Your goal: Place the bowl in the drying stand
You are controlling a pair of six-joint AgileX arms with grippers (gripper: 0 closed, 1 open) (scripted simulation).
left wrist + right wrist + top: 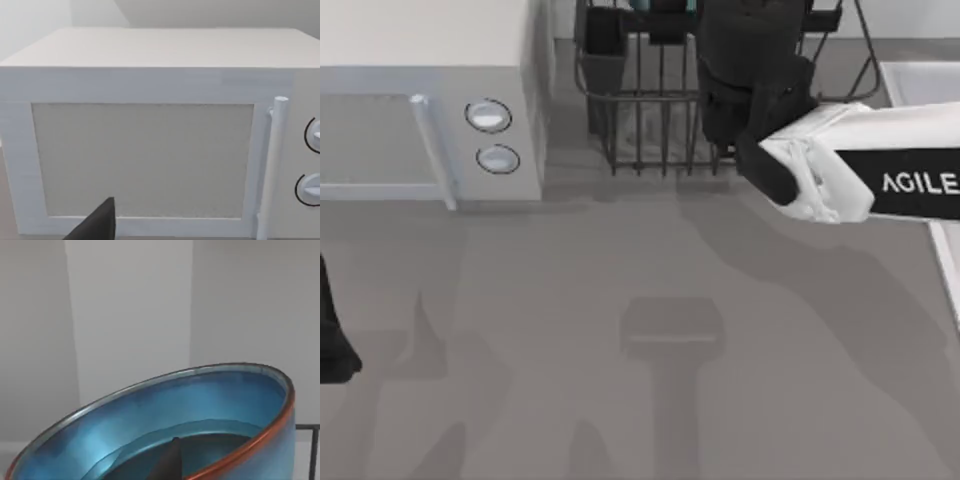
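Observation:
The bowl (200, 410) is blue inside with an orange-brown rim, and it tilts close before the right wrist camera. One dark fingertip (170, 462) lies inside it. My right gripper (745, 40) is shut on the bowl and hangs over the drying stand (650, 140), a dark wire rack at the back middle of the table. A sliver of teal bowl (642, 5) peeks past the arm at the top view's upper edge. A dark bar of the stand (314, 450) shows beside the bowl. My left gripper (332, 345) is parked at the table's left edge.
A white microwave (430, 100) with two round knobs stands at the back left, right beside the stand, and faces the left wrist camera (150, 150). The stand's dark utensil cup (603, 60) sits at its left corner. A white raised surface (920, 80) borders the right edge.

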